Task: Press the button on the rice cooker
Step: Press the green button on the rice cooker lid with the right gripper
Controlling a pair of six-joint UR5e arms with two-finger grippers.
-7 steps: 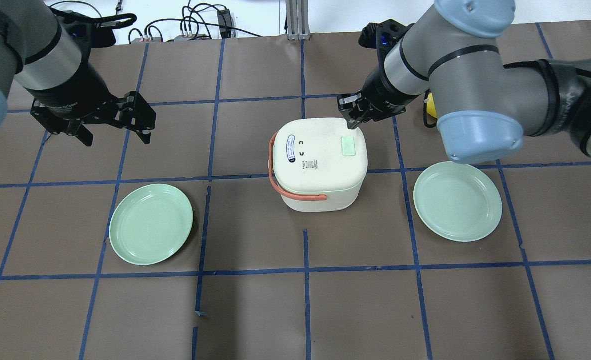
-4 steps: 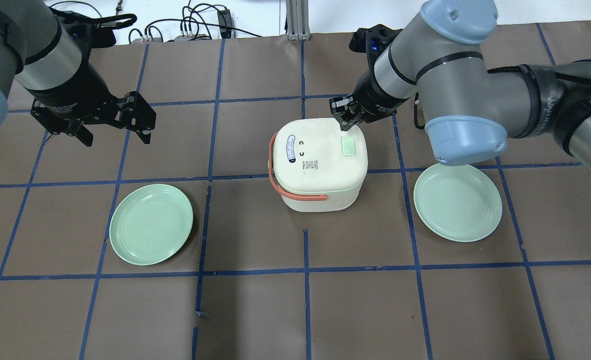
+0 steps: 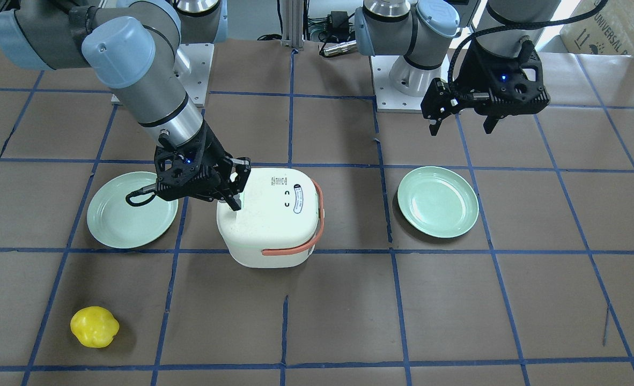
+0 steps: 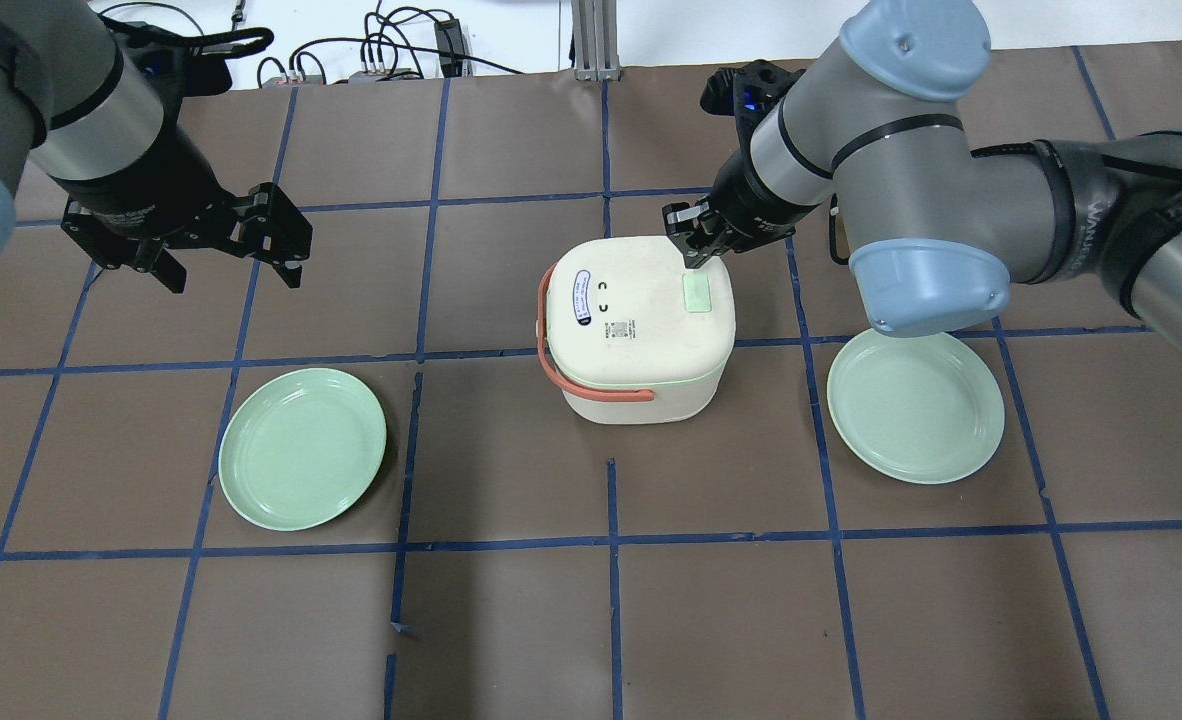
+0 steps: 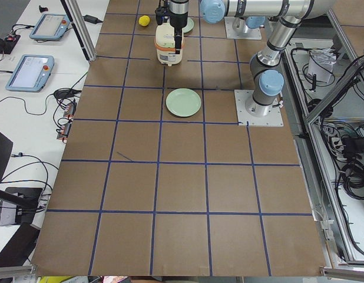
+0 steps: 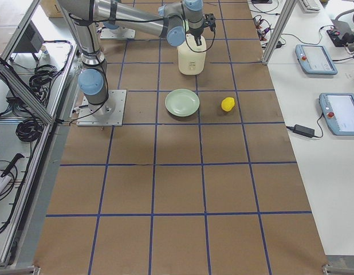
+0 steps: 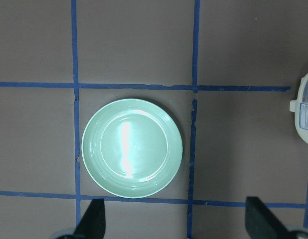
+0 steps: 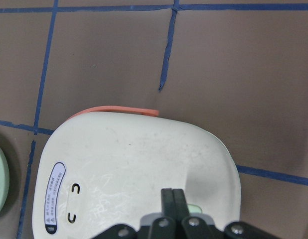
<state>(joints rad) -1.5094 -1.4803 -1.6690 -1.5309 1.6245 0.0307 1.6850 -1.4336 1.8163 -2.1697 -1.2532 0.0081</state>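
Observation:
The white rice cooker with an orange handle stands mid-table; a pale green button is on its lid near the right edge. My right gripper is shut, its tips just above the lid at the button's far edge. It also shows in the front view and in the right wrist view, where it covers most of the button over the cooker. My left gripper is open and empty, far left of the cooker, its fingers wide apart.
A green plate lies left of the cooker, below my left gripper, and also shows in the left wrist view. A second green plate lies to the right, under my right arm. A yellow object lies on the far side of the table.
My right gripper has moved slightly down over the lid, at the button's far edge. The left arm has not moved.

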